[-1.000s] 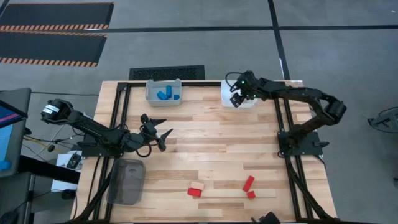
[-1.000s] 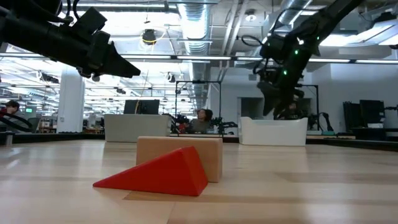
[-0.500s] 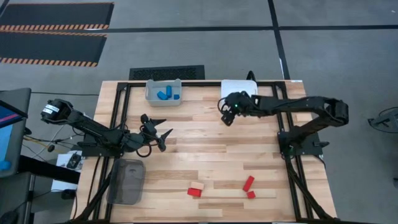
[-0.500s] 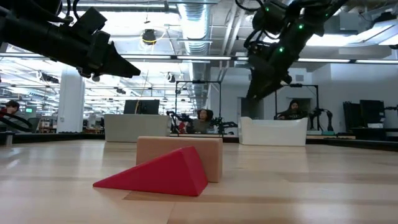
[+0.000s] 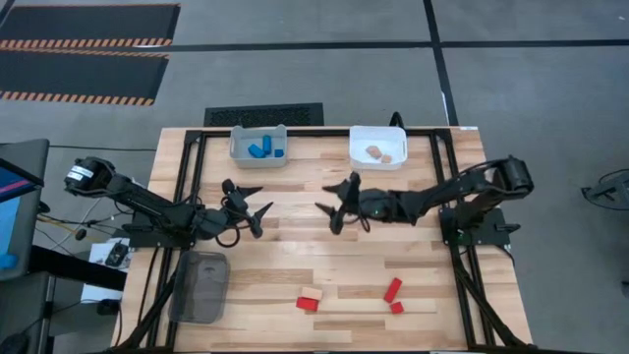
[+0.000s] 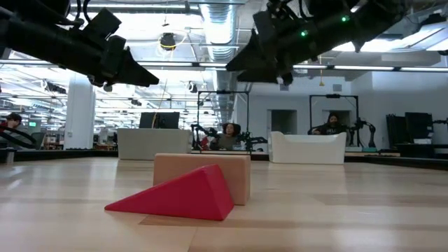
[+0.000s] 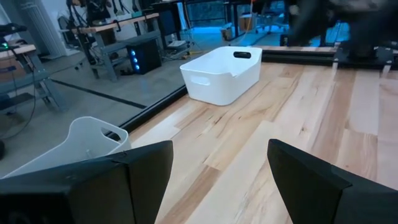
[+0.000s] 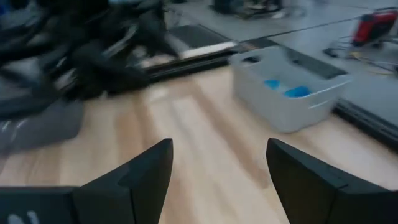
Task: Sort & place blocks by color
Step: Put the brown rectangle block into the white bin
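Near the table's near edge lie a red wedge [image 5: 308,304] against a tan block [image 5: 314,293], a longer red block [image 5: 393,288] and a small red block [image 5: 397,308]. In the low view the red wedge [image 6: 175,196] stands in front of the tan block [image 6: 234,171]. Blue blocks [image 5: 261,150] lie in the grey bin [image 5: 239,155], tan blocks [image 5: 378,153] in the white bin [image 5: 364,162]. My left gripper [image 5: 265,200] hangs open over the table's left middle. My right gripper [image 5: 327,208] hangs open over the table's middle, pointing toward the left gripper.
A dark mesh bin [image 5: 200,286] sits at the near left corner. The left wrist view shows the white bin [image 7: 221,73] and the grey bin [image 7: 87,140]; the right wrist view shows the grey bin [image 8: 286,93]. Bare wood lies between the two grippers and the red blocks.
My right gripper has swung away from above the white bin, toward the table's left and near edges, to the table's middle, and now points at the left arm. The tan blocks in the white bin have come into view.
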Tool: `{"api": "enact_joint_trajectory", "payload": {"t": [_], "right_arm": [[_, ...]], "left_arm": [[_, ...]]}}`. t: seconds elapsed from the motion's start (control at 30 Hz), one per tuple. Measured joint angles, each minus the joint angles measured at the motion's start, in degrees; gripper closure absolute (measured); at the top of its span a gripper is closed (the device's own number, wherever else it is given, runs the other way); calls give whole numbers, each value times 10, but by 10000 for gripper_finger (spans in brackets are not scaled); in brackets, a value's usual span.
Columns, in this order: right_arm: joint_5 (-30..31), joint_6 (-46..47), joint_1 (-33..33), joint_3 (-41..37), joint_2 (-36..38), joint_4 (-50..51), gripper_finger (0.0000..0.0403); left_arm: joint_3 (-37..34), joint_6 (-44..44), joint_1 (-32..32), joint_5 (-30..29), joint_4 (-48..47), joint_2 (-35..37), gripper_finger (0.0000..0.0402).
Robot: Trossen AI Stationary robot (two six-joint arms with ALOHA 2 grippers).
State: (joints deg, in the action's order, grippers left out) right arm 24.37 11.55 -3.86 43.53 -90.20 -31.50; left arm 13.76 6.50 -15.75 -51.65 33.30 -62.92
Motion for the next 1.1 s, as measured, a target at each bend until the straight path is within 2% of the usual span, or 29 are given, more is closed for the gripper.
{"api": "enact_joint_trajectory", "payload": {"t": [0.23,0.53,0.7,0.97,1.1], "right_arm": [[-62,-12,-27,15,-71,-8,122],[-83,-15,-36,98,-140,1,122],[-83,-7,-58,146,-141,78,122],[-77,70,-130,175,-141,120,122],[-62,120,-171,193,-141,192,122]], "left_arm": [[0,-7,19,28,3,0,148],[0,3,28,79,-10,-12,148],[0,13,16,111,-1,-44,148],[0,18,-14,162,16,-104,148],[0,15,-36,186,53,-129,148]]}}
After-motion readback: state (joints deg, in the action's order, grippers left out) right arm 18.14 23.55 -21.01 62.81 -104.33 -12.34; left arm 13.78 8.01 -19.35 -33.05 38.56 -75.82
